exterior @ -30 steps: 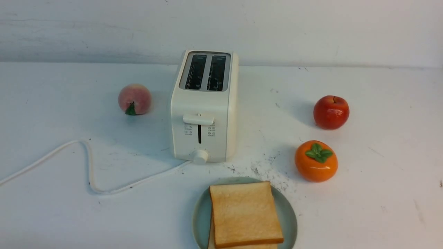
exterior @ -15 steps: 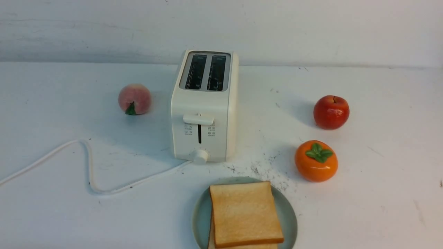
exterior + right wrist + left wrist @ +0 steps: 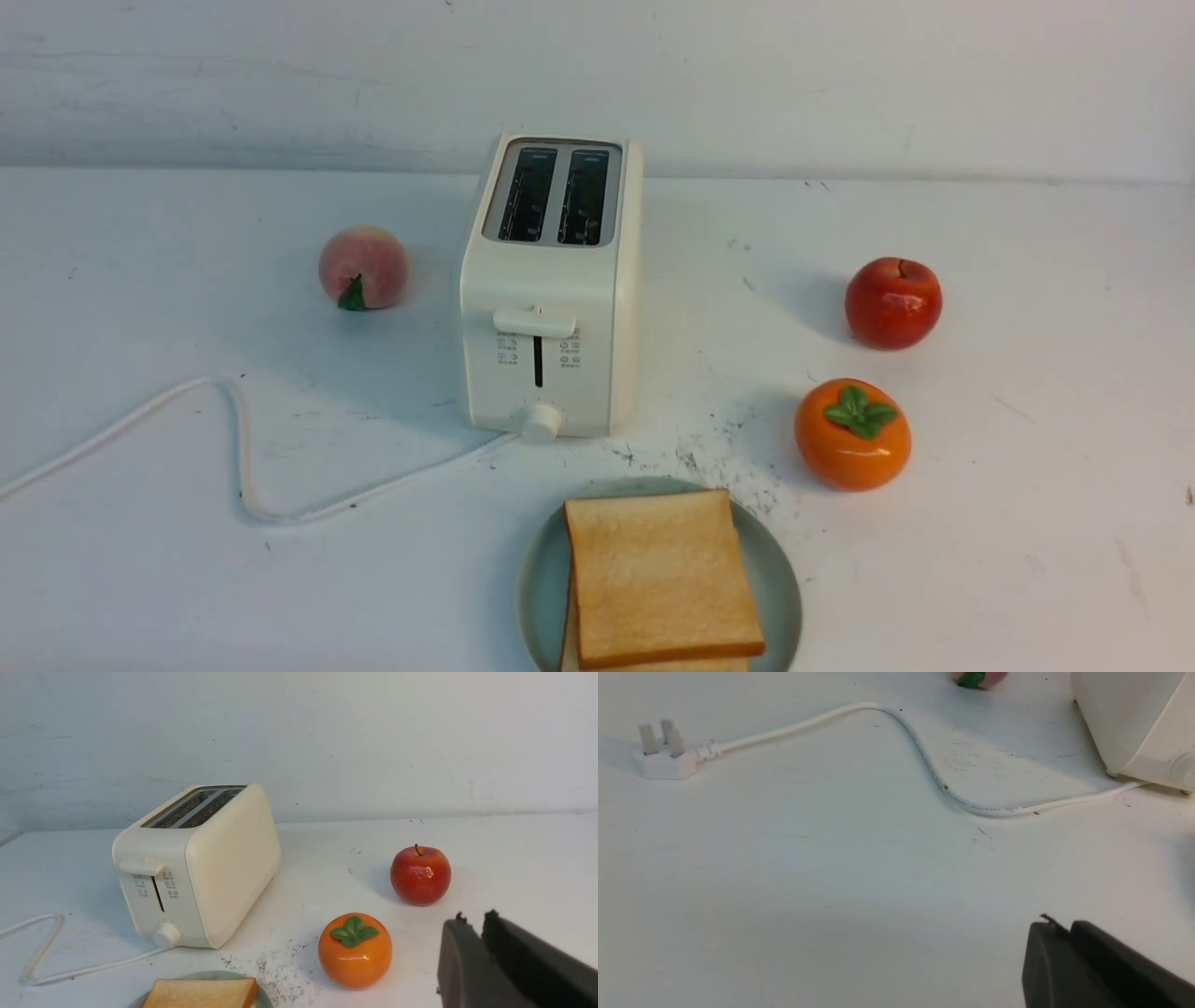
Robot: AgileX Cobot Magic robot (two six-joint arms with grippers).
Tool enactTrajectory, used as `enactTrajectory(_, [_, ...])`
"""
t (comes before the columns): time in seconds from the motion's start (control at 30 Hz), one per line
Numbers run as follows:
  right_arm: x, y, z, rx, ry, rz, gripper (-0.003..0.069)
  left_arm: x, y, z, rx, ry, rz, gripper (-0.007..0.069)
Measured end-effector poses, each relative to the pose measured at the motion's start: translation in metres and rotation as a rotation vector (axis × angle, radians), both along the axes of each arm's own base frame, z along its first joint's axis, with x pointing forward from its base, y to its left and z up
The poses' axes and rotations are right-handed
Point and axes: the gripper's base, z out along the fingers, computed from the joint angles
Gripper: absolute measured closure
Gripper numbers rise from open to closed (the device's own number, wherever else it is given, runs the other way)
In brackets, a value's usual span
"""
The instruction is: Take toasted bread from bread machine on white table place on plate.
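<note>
Nothing visibly changes across the front view from the earlier pictures to now. The two slices of toasted bread point(image 3: 658, 579) show no shift on the plate point(image 3: 540, 588), and their edges line up as they did a second ago. The bread machine point(image 3: 551, 373), its lever point(image 3: 535, 322) and the loop of its cord point(image 3: 238, 439) show no movement on the white table point(image 3: 1027, 523). The peach point(image 3: 363, 266), the apple point(image 3: 893, 303) and the orange persimmon point(image 3: 852, 434) show none either. No arm comes into this view. The left gripper point(image 3: 1064, 924) and right gripper point(image 3: 474, 917) appear only in the wrist views, which have no earlier pictures, so any change in them cannot be seen.
</note>
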Motion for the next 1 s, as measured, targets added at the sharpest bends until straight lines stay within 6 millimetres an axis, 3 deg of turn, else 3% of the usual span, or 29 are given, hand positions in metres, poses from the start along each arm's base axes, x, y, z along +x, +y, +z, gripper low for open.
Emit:
enactTrajectory(0.37, [0.001, 0.0, -0.007, -0.005, 0.015, -0.007, 0.0577, 0.0, 0.0, 0.0, 0.0, 0.0, 0.0, 0.0578])
enactTrajectory(0.6, [0.015, 0.0, -0.055, -0.044, 0.148, -0.108, 0.0571, 0.0, 0.0, 0.0, 0.0, 0.0, 0.0, 0.0573])
enactTrajectory(0.67, [0.02, -0.002, -0.088, -0.062, 0.233, -0.167, 0.057, 0.0, 0.0, 0.0, 0.0, 0.0, 0.0, 0.057])
enactTrajectory(0.77, [0.021, -0.004, -0.117, -0.07, 0.292, -0.217, 0.0566, 0.0, 0.0, 0.0, 0.0, 0.0, 0.0, 0.0568])
enactTrajectory(1.0, [0.019, -0.008, -0.12, -0.06, 0.273, -0.276, 0.0559, 0.0, 0.0, 0.0, -0.001, 0.001, 0.0, 0.0557])
